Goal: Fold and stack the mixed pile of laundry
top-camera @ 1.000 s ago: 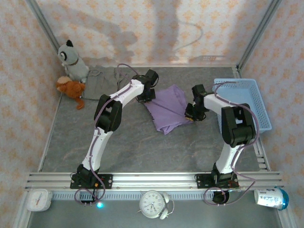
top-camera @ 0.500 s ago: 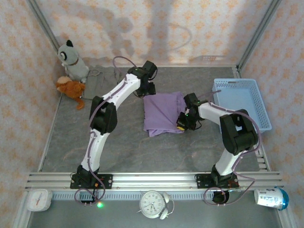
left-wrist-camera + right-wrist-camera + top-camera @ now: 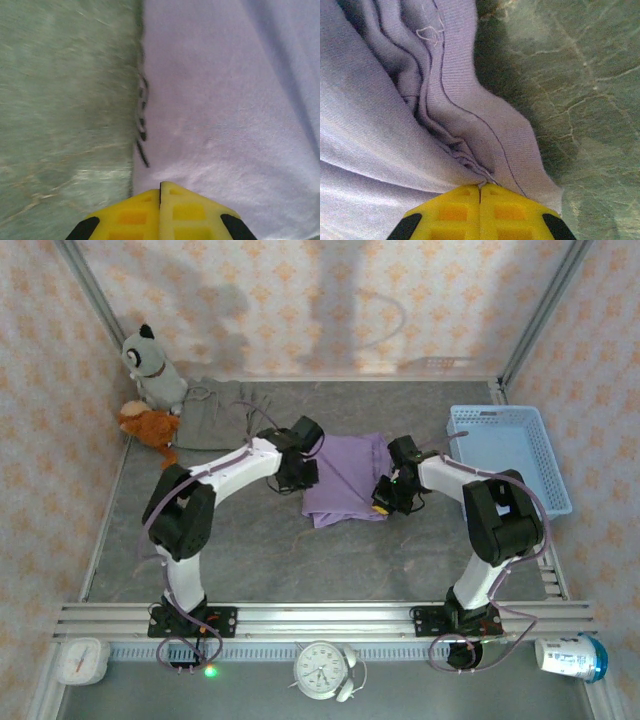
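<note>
The lavender garment (image 3: 345, 475) lies as a rough rectangle in the middle of the table, with a dark stitched hem along its left edge (image 3: 142, 135). My left gripper (image 3: 300, 475) is at that left edge, its yellow fingertips (image 3: 160, 186) shut together over the cloth (image 3: 225, 100). No pinched fold shows between them. My right gripper (image 3: 385, 498) is at the garment's right front corner. It is shut on bunched folds of the lavender cloth (image 3: 445, 115) that run into its tips (image 3: 480, 187). The small taupe garment (image 3: 207, 408) lies at the back left, apart from both grippers.
A light blue basket (image 3: 510, 455) stands at the right, close behind the right arm. A grey plush toy (image 3: 152, 365) and an orange one (image 3: 148, 425) sit in the back left corner. The grey table (image 3: 250, 550) shows bare in front of the garment.
The lavender garment went from a skewed shape to a flatter rectangle. My left gripper let go at its back edge, swung to its left edge and shut again. The right gripper shut on the cloth.
</note>
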Available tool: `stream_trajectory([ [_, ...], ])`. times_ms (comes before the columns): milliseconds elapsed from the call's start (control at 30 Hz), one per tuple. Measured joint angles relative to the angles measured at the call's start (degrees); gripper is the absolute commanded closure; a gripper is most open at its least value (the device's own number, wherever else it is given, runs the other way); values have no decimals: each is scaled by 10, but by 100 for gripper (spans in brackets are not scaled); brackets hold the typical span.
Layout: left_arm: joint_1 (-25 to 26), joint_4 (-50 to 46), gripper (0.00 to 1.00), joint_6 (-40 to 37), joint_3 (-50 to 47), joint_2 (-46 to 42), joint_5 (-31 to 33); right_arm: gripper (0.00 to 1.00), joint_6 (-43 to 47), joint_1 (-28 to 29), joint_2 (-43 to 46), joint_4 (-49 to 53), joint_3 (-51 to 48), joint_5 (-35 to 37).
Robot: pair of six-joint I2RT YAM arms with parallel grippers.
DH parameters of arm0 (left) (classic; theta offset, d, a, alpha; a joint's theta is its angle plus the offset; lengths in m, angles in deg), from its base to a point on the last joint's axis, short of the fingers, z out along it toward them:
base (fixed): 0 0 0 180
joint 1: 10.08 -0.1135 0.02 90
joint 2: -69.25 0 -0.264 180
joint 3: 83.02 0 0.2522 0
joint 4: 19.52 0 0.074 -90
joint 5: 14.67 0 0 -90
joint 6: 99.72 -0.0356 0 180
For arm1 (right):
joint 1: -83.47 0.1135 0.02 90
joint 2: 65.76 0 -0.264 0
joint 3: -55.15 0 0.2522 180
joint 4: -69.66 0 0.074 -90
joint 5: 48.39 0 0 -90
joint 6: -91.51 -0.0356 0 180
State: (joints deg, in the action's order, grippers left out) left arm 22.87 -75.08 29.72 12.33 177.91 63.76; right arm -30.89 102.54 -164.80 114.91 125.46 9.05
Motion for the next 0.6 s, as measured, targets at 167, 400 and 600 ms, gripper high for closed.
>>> stream_trajectory([
  [167, 29, 27, 98, 15, -1, 55, 7, 96, 0, 0, 0, 1, 1, 0],
  [400, 34, 37, 97, 28, -8, 65, 16, 56, 16, -3, 11, 52, 48, 24],
  [600, 35, 40, 97, 27, -11, 64, 17, 56, 47, -48, 21, 81, 177, 52],
])
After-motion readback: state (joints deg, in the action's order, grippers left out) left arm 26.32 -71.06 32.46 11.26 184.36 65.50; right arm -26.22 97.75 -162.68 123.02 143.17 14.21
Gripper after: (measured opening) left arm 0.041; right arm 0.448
